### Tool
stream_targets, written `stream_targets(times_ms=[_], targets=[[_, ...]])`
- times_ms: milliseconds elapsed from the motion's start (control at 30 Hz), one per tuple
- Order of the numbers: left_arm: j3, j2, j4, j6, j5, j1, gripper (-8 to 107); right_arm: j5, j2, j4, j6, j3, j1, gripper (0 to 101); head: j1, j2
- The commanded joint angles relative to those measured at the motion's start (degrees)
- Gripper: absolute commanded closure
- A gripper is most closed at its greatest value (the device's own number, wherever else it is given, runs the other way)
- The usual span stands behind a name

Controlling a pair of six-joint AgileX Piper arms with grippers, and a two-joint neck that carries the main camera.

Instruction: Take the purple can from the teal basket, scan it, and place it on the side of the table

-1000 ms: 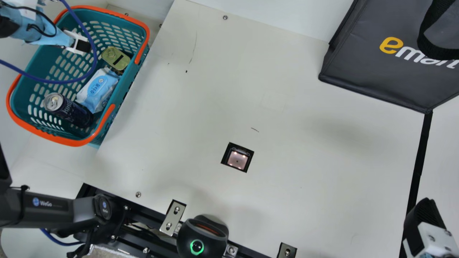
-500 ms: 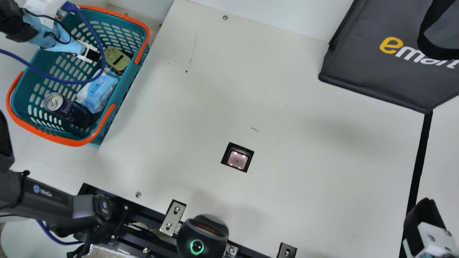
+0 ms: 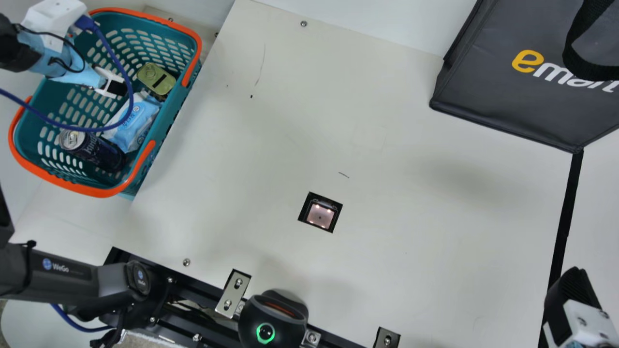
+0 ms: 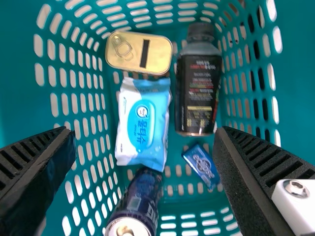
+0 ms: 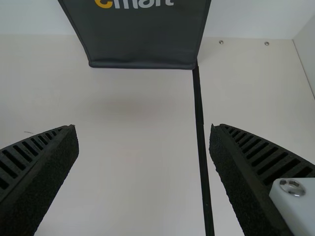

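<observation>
Target first: the dark purple metal can [image 3: 99,152] sits inside the teal plastic basket with orange rim [image 3: 96,193], off the robot-base side of the left black ribbed gripper [image 4: 145,131] and deeper than its fingertips. Its long axis slants: lid end up and away from the table, base down beside the blue-and-white plastic wipes pack [image 4: 142,123]. Across the claw, that axis runs roughly square to the closing line, slightly skewed, so probably only a small wrist trim needed. Left arm is nearer by far; the right black ribbed gripper [image 5: 143,130] is over the cream table [image 3: 387,241], well apart from the can, fingers wide, empty. Left claw: fingers spread wide, nothing between them, no contact seen with the goods. Likely next: shift toward base side, then down. Risk: a finger snagging the pack.
</observation>
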Motion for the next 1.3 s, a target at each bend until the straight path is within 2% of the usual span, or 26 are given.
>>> stream_targets(times_ms=[0,367,933,1267], targets=[[1.31,-0.96,-0.39,1.73,-0.03,0.92,9,0.00,0.00,0.00,0.00,0.00,0.00,6,-1.66,0.23],[6.10,-4.95,-2.11,7.86,0.47,6.31,9,-0.06,0.00,0.00,0.00,0.00,0.00,6,-1.66,0.23],[9.55,-8.78,-3.25,12.29,2.82,12.97,9,-0.06,0.00,0.00,0.00,0.00,0.00,6,-1.66,0.23],[11.76,-8.62,-1.02,13.11,1.45,15.26,9,-0.06,0.00,0.00,0.00,0.00,0.00,6,-1.66,0.23]])
